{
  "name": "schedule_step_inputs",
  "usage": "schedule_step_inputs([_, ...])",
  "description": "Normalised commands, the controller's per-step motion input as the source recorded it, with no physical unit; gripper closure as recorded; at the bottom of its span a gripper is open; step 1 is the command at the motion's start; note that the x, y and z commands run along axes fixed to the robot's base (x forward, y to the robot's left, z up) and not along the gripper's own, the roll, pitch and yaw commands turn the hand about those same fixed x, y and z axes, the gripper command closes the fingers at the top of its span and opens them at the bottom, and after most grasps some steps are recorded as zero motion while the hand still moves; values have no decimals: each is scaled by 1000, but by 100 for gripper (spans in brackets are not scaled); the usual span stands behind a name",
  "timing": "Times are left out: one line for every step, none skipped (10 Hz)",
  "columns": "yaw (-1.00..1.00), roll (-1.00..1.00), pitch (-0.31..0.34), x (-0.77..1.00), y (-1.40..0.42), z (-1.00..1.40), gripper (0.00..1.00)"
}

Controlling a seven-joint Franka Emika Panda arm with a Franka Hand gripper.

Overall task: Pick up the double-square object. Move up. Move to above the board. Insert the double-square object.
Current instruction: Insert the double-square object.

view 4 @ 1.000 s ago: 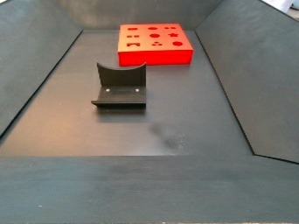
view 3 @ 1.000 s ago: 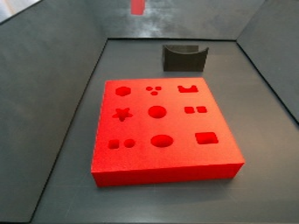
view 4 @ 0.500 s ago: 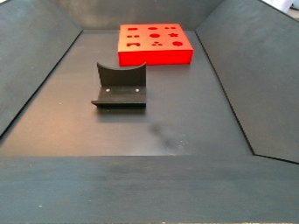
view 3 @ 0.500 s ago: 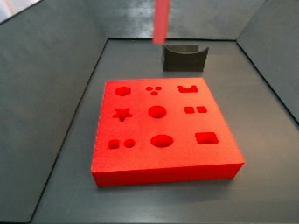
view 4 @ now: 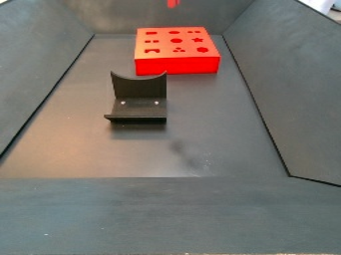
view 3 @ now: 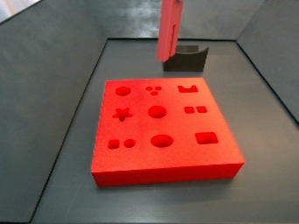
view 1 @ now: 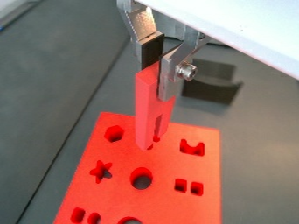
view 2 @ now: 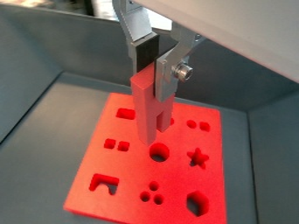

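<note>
My gripper (view 1: 158, 66) is shut on the top of the double-square object (view 1: 149, 109), a thin, long red-orange peg that hangs upright with a forked lower end. Both wrist views show the gripper (view 2: 155, 66) holding the peg (view 2: 149, 109) in the air above the board (view 1: 117, 188), a thick red-orange block with shaped holes (view 2: 122, 179). In a side view the peg (view 3: 170, 31) hangs over the board's far end (view 3: 176, 153), with the gripper out of frame. In a side view only the peg's tip (view 4: 172, 3) shows above the board (view 4: 177, 62).
The dark fixture (view 3: 187, 59) stands on the floor just behind the board, and shows in a side view (view 4: 136, 98) and in a wrist view (view 1: 216, 83). Grey sloping walls enclose the dark floor on all sides.
The peg has moved down toward the board and shows lower and larger in a side view. The board and the fixture have not moved.
</note>
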Motion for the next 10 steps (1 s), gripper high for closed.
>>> schedule_step_inputs([-1000,-64,-104,0,-26,-337,100])
schedule_step_inputs([-989,-13,-143,0,-77,-466,100])
schedule_step_inputs([-911,0,-146,77,-157,-486,100])
schedule_step_inputs([-843,0,-119,169,-191,-543,100])
schedule_step_inputs([-760,13,-99,271,-214,-563,100])
schedule_step_inputs([-757,17,-90,283,-211,-551,100])
schedule_step_inputs([-877,0,-97,160,-129,-360,100])
schedule_step_inputs([-989,-31,-47,80,-26,-146,100])
schedule_step_inputs([-1000,-69,-9,40,-3,-34,100])
schedule_step_inputs([-1000,-61,-10,17,-9,-54,100])
